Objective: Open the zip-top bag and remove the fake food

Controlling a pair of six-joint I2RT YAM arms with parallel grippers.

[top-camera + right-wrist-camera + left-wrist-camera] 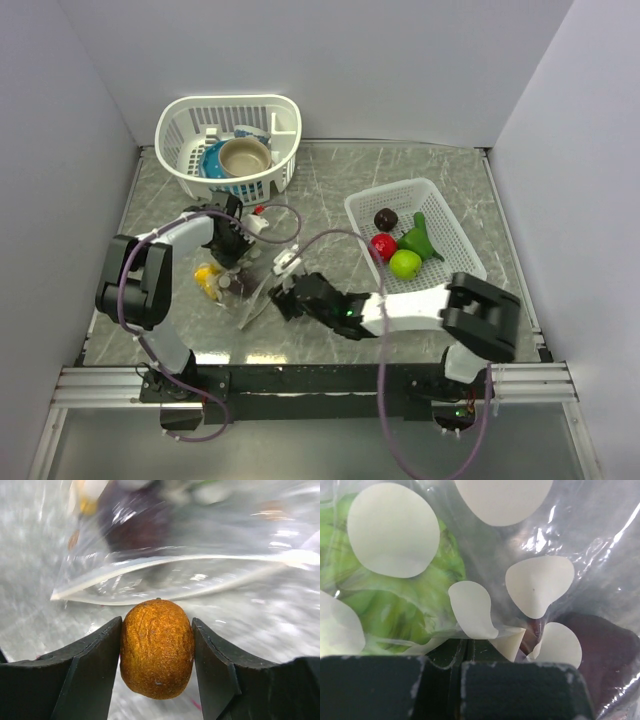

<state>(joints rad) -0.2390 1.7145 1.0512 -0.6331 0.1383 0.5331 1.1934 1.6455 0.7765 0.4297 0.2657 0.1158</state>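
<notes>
My right end effector grips the seemingly rigid fake food mid-body; my left end effector pinches the floppy zip-top bag.

blurred: maroon piece inside zip-top bag | cut off at left edge: lime-green piece inside bag | hidden overhead: orange piece at bag's mouth
</notes>
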